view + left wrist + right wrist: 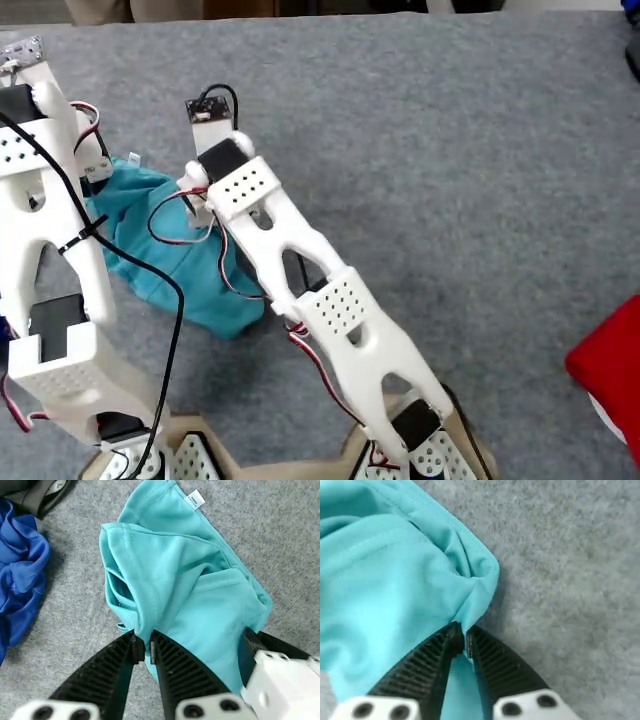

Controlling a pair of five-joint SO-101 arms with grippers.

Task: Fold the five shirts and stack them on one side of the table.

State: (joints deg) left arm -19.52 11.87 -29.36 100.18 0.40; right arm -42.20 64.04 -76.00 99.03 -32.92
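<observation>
Folding is under way: the left gripper (143, 649) and right gripper (464, 639) each pinch the shirt (190, 590) at an edge, fingers closed on cloth, the rest lying beyond their tips. Next, probably, the right must carry its edge across while the left holds still.

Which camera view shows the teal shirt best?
The left wrist view: most of the teal shirt shows there, with its white label. In the high view the arms cover much of it; the right wrist view shows one corner.

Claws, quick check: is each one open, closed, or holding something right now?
Left claw: closed, pinching a fold of the teal shirt.
Right claw: closed, gripping a corner of the same teal shirt.
</observation>
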